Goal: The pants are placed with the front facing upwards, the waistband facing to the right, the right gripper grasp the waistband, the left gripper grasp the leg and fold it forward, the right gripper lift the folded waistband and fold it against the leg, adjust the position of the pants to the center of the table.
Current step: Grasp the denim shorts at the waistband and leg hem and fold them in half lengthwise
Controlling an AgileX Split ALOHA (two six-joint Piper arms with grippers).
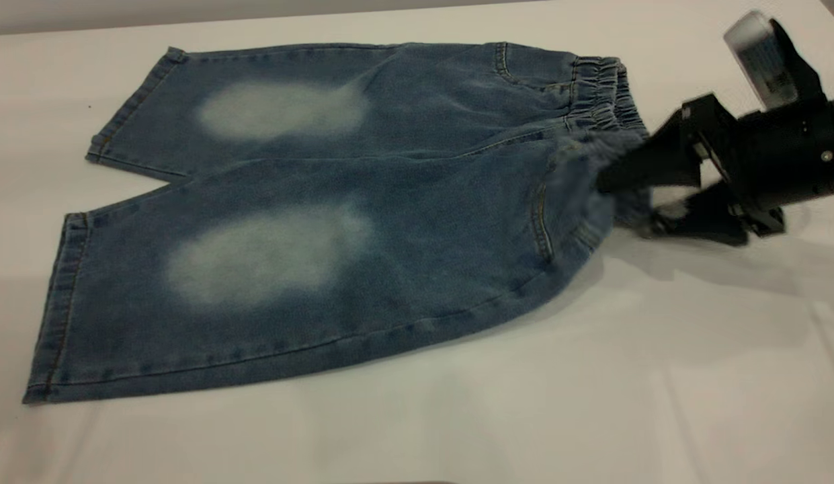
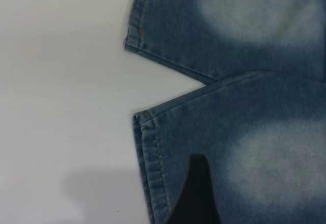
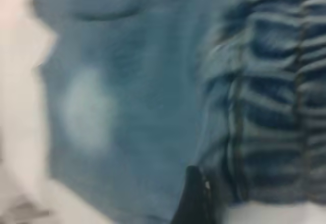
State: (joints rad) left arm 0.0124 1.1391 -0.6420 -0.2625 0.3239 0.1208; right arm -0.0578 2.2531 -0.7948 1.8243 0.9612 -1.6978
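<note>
Pants (image 1: 336, 222): blue denim, short and wide-legged, lying flat and unfolded on the white surface (image 1: 658, 376), front up, legs toward the exterior view's left, waistband (image 1: 601, 91) toward its right. Pale oval patch on each leg. Near corner of the waist end looks slightly raised off the surface.

Right claw (image 1: 632, 202): at the waist end, near side; upper finger over the denim, lower finger beside the edge on the surface. Fingers stand apart around the gathered edge; no firm pinch is evident. Right wrist view shows puckered elastic close ahead, one fingertip (image 3: 196, 198) at the fabric.

Left claw (image 2: 196, 193): out of the exterior view; its wrist view shows one dark finger above the near leg's hem (image 2: 150, 163). Whether it is apart or together cannot be told.

Step in hand, judged: first grasps, right claw taking the waistband, left positioned at the leg.

Next move calls for: right claw closing on the elastic, left claw pinching the hem, then both carrying the near half over the far half.
</note>
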